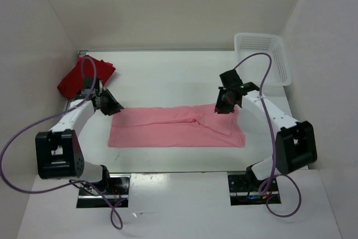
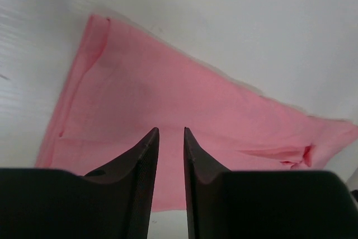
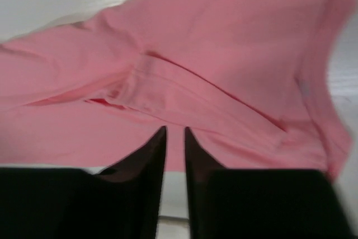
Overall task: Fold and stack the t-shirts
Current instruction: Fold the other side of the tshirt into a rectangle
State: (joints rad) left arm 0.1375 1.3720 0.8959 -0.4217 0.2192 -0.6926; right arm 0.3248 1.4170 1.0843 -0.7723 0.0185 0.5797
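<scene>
We see the light pink t-shirt [image 1: 176, 127] spread flat as a long band across the middle of the table [image 1: 168, 76]. The dark red t-shirt [image 1: 84, 76] lies at the upper left of the overhead frame (a crumpled heap). The left gripper [image 1: 110, 105] sits at the pink cloth's upper-left corner and the right gripper [image 1: 224, 106] over its upper-right edge, each reaching forward and inward with wrist tipped down, and both pairs of jaws are drawn nearly together, clamping nothing.
</scene>
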